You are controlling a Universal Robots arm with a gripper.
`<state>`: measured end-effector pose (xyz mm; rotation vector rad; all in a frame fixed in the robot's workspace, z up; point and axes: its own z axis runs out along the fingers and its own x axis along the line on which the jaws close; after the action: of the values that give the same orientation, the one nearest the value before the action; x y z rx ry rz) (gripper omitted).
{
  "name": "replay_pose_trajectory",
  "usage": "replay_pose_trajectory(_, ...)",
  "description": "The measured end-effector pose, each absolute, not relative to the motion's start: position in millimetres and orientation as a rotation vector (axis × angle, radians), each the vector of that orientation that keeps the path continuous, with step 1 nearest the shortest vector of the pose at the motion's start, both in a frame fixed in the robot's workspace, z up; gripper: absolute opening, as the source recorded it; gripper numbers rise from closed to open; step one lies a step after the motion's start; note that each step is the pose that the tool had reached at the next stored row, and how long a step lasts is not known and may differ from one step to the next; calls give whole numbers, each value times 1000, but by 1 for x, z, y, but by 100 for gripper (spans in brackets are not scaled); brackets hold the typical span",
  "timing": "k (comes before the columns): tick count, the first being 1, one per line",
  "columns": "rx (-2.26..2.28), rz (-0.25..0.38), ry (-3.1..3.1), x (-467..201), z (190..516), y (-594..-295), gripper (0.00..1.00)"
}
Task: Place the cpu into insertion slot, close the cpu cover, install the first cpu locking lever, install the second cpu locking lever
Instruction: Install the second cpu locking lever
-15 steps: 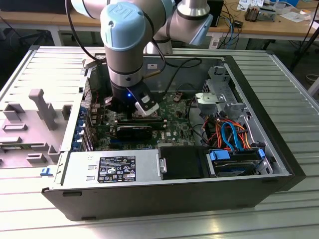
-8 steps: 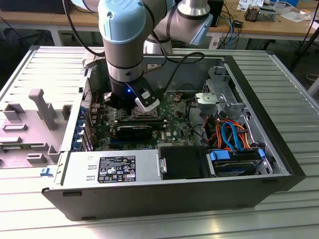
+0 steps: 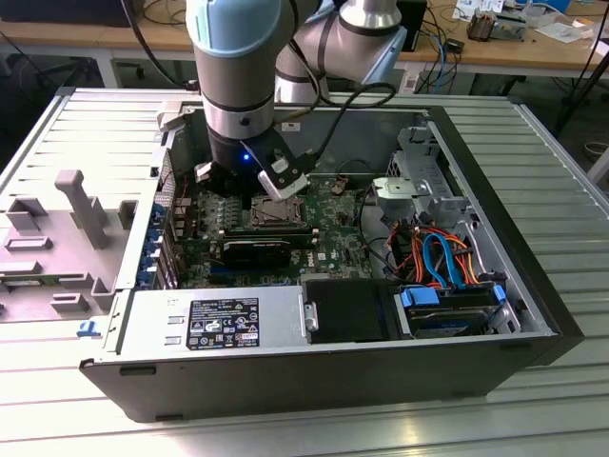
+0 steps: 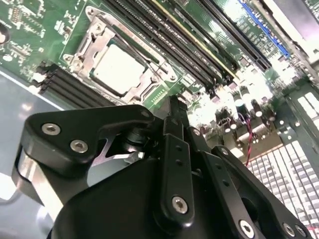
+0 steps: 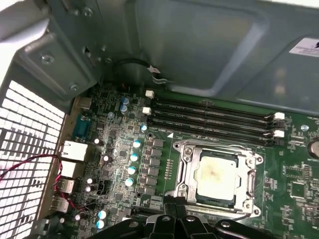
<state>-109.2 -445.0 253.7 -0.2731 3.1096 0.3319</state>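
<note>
The cpu [image 5: 215,172] [image 4: 119,68], a square silvery chip, lies flat in the insertion slot [image 3: 279,211] on the green motherboard. The cpu cover [image 5: 185,162] [image 4: 82,55], a grey metal frame, lies down around it. Thin wire levers [image 5: 255,181] run along the frame's sides; whether they are latched I cannot tell. My black gripper [image 4: 173,103] [image 5: 174,215] [image 3: 259,195] hangs just above the board at one edge of the socket. It is shut, with nothing between its fingers.
Long black memory slots [image 5: 214,117] run beside the socket. The open computer case holds a power supply [image 3: 214,324] at the front and a drive cage with orange and blue cables [image 3: 442,257] at the exterior view's right. A grey fixture [image 3: 81,205] stands outside the case.
</note>
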Motion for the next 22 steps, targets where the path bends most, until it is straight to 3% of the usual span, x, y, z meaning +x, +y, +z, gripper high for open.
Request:
replay_pose_trajectory(10, -263, 380, 3221, -70, 255, -445, 11)
replay_pose_trajectory(22, -261, 383, 3234, -68, 244, -461, 11)
